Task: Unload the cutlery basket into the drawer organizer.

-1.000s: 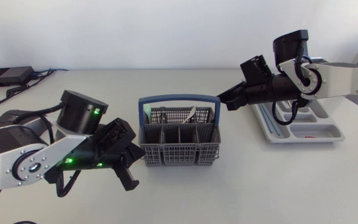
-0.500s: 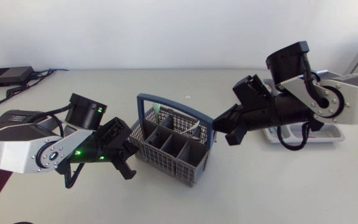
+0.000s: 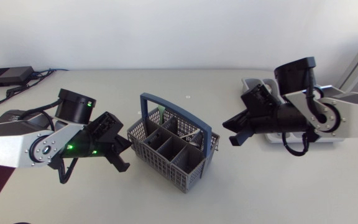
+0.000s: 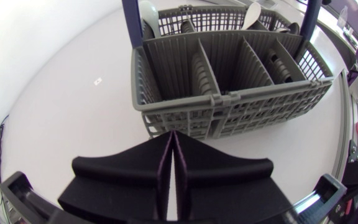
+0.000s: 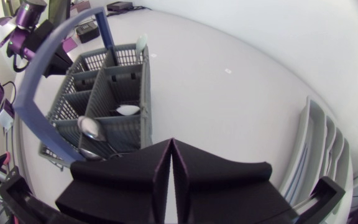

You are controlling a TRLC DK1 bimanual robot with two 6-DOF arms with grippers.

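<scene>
Cutlery basket (image 3: 173,149) sits askew mid-table between arms, spoons (image 5: 129,110) inside. Drawer organizer (image 5: 322,149) well apart at right, contents mostly hidden. Left gripper (image 4: 174,134) and right gripper (image 5: 171,142) both closed, empty, flanking basket. Unloading judged barely begun.

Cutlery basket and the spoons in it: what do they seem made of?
The cutlery basket looks like matte grey moulded plastic, given its fine lattice walls; its blue handle seems smoother plastic. The spoon looks like polished metal: its bowl gleams and reflects. The pale utensil at the far corner may be plastic, hard to tell.
</scene>
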